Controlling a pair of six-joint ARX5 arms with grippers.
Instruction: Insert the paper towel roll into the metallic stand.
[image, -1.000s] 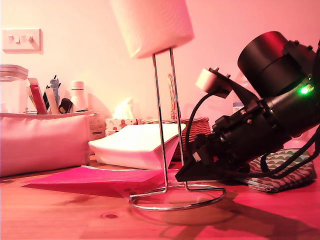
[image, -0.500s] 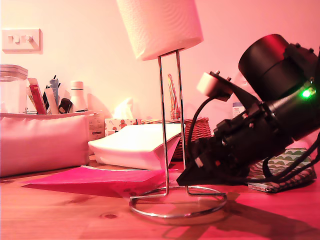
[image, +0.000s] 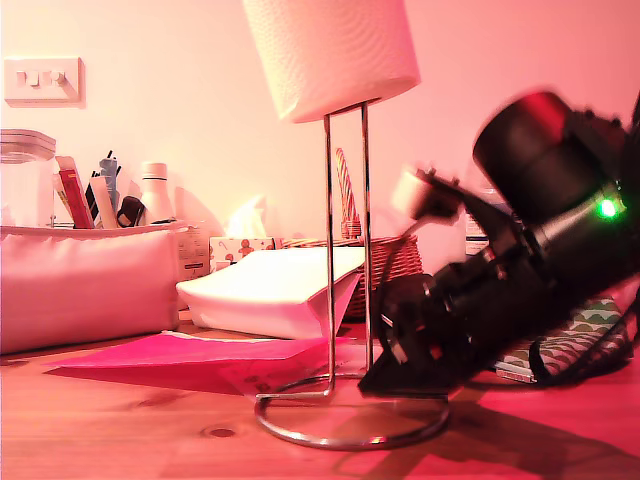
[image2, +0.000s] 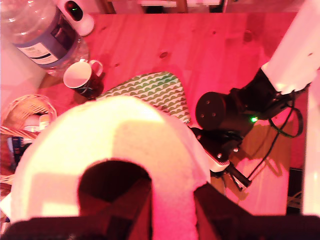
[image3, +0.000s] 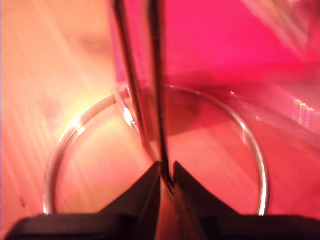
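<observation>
The paper towel roll (image: 332, 55), a fat white cylinder, hangs at the top of the exterior view with its underside resting on the tip of the metallic stand (image: 346, 240). Whether the loop's tip is inside the core cannot be told. In the first wrist view my first gripper (image2: 170, 202) is shut on the roll (image2: 100, 140), one finger inside the dark core and one outside the wall. My second gripper (image: 372, 378) is shut on the stand's wire just above the ring base (image: 350, 425). The second wrist view shows its jaws pinched on the wire (image3: 161, 100) over the ring (image3: 252, 150).
Behind the stand lie a white paper stack (image: 270, 290), a pink sheet (image: 180, 360), a wicker basket (image: 398, 255) and a tissue box (image: 240, 245). A pink pouch (image: 85, 285) stands at the exterior view's left. A green patterned cloth (image2: 155, 92), mug (image2: 80, 77) and water bottle (image2: 40, 30) sit nearby.
The roll has moved toward the exterior view's right and the stand's loop has followed, standing more upright. The second arm has dipped and is blurred with motion.
</observation>
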